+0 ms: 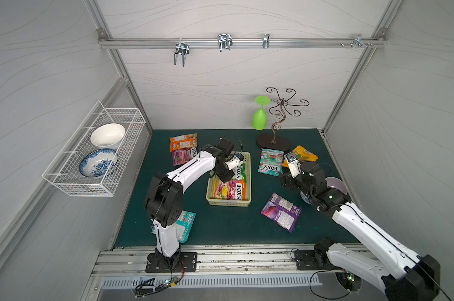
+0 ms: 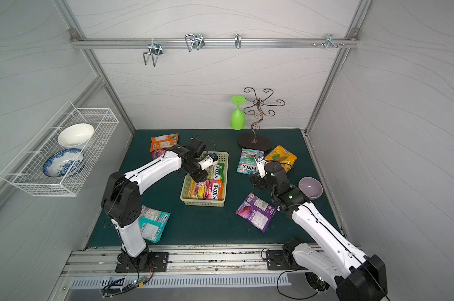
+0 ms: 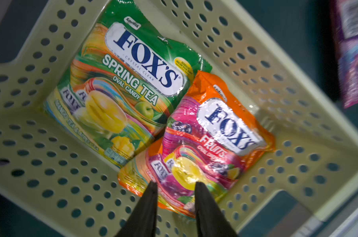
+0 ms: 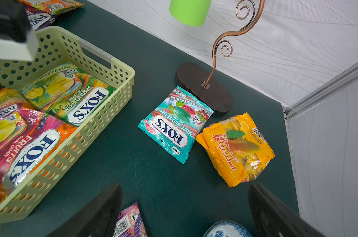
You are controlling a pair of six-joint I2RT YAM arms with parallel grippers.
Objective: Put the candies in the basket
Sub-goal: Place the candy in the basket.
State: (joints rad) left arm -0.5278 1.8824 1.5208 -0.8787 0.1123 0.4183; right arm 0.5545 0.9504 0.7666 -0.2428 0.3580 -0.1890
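The pale yellow-green basket [image 1: 228, 203] [image 3: 50, 164] sits mid-table and holds a green Spring Tea packet [image 3: 122, 82] and an orange-pink Fruits packet [image 3: 215, 133]. My left gripper [image 3: 176, 184] hangs over the Fruits packet's end, fingers a little apart, nothing between them. Other candies lie on the mat: a teal packet [image 4: 174, 125], a yellow one [image 4: 237, 147], a purple one [image 1: 281, 211], orange [image 1: 182, 142] and purple-pink [image 1: 182, 156] ones at the back left, and a teal one [image 1: 185, 225] by the left arm's base. My right gripper [image 4: 186, 188] is wide open above bare mat, right of the basket.
A copper stand [image 1: 272, 142] with a green goblet [image 1: 259, 117] stands at the back. A lilac bowl [image 1: 337, 185] and a blue-white bowl [image 4: 227, 229] sit under the right arm. A white wire basket [image 1: 95, 187] holding two bowls hangs on the left wall.
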